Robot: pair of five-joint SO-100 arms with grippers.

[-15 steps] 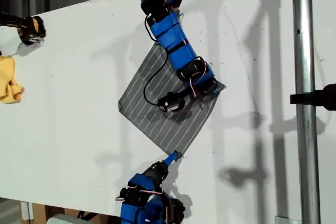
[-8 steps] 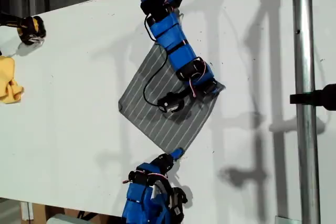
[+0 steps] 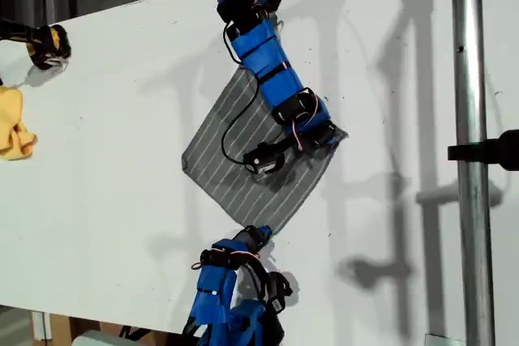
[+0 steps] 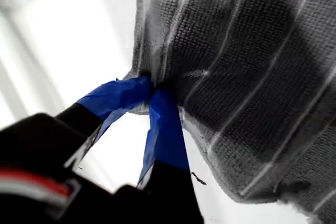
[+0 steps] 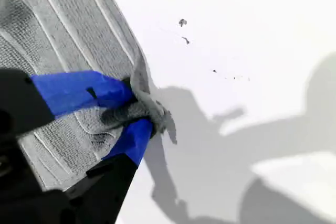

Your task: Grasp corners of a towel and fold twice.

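Observation:
The grey white-striped towel (image 3: 219, 168) lies as a diamond on the white table. My first gripper (image 3: 261, 234) reaches in from the exterior view's bottom edge and is shut on the towel's near corner (image 4: 149, 85), which bunches at the blue fingertips (image 4: 163, 124). My second gripper (image 3: 334, 137) comes from the top of the exterior view, its arm lying across the towel. It is shut on the corner (image 5: 155, 114) at the exterior view's right, pinched between its blue fingertips (image 5: 84, 93). The other two corners lie flat; the arm partly hides the far one.
A small yellow cloth (image 3: 15, 131) and a black-and-yellow object (image 3: 47, 44) sit at the exterior view's left edge. A metal pole (image 3: 470, 200) with a black clamp (image 3: 491, 150) stands at its right. The table's near edge runs just behind the first arm.
My first gripper has shut on the near corner and carried it slightly toward the towel's middle, shortening the cloth there. The second arm has stayed still.

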